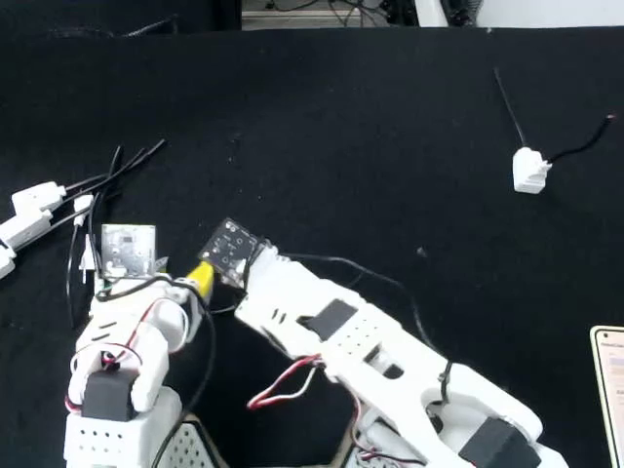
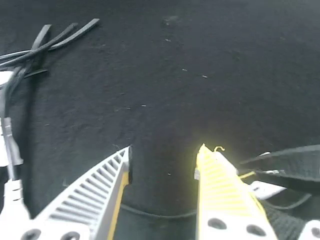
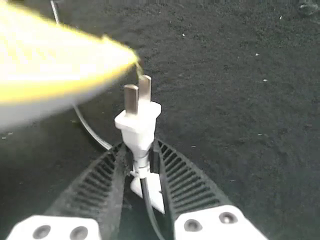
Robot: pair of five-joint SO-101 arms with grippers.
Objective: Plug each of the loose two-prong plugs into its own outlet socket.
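Observation:
A white two-prong plug (image 3: pixel 137 125) stands between the black fingers of my right gripper (image 3: pixel 140 150), which is shut on its body; the prongs point away from the wrist and its cable runs back under the fingers. My left gripper (image 2: pixel 165 152) is open over bare black cloth, with nothing between its white and yellow fingers. That yellow finger (image 3: pixel 60 75) hangs just beside the held plug's prongs. A white block (image 1: pixel 529 171) lies at the far right with two dark wires. White outlet sockets (image 1: pixel 37 198) sit at the table's left edge.
Black cables (image 1: pixel 117 171) fan out from the sockets near the left arm (image 1: pixel 127 341). The right arm (image 1: pixel 331 322) crosses the front middle. A black cloth (image 1: pixel 341 127) covers the table. A phone lies at the right edge.

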